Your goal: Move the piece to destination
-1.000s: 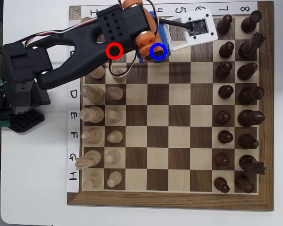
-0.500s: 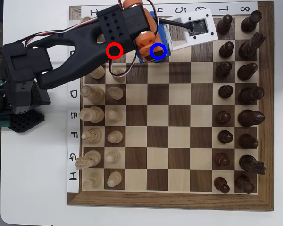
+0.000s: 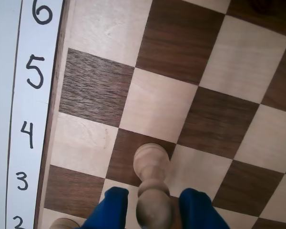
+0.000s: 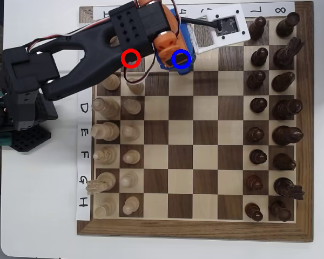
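In the wrist view the piece [image 3: 152, 183], a pale cream pawn, stands with its base over a dark square in the second column at number 4, the destination [image 3: 121, 164]. My gripper [image 3: 154, 210] has a blue finger on each side of the pawn's head, with a slim gap on each side. In the overhead view the gripper [image 4: 177, 54] sits over the blue ring marking the destination [image 4: 181, 59]. It hides the pawn there.
A red ring [image 4: 130, 58] marks a square under the arm. Pale pieces [image 4: 130, 106] fill the two left columns and dark pieces [image 4: 257, 105] the two right columns. The numbered paper strip [image 3: 33, 114] runs along the board's edge.
In the overhead view the arm's wrist and its white camera have shifted slightly toward the top edge of the picture. All other pieces stay where they were.
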{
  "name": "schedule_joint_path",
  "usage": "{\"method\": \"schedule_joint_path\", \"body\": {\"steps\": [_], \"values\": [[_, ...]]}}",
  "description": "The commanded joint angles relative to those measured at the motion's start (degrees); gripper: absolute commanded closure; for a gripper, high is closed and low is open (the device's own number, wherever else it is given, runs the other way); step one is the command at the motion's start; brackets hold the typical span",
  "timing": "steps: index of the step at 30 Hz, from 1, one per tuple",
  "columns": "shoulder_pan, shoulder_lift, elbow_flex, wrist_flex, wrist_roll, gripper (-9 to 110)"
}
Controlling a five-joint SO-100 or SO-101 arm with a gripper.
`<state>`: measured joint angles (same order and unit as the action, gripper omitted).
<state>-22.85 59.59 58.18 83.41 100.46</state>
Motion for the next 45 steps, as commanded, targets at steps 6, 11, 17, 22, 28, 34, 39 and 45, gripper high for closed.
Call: {"method": "schedule_joint_path", "body": {"steps": [6, 11, 17, 22, 28, 34, 39, 45], "values": [[-1.85, 9.40, -3.60, -0.79, 39.11, 81], [-1.85, 14.41, -3.52, 0.09, 37.09, 81], [-2.02, 15.56, -3.08, 1.49, 36.12, 83], [-2.20, 19.95, -3.08, 1.76, 35.60, 82], [-3.25, 26.81, -8.26, 2.90, 30.23, 78], [-4.57, 33.84, -10.72, 9.14, 17.58, 79], [-4.66, 41.57, -9.93, 14.33, 0.97, 81], [-2.90, 51.94, -3.96, 10.20, -24.26, 76]]}}
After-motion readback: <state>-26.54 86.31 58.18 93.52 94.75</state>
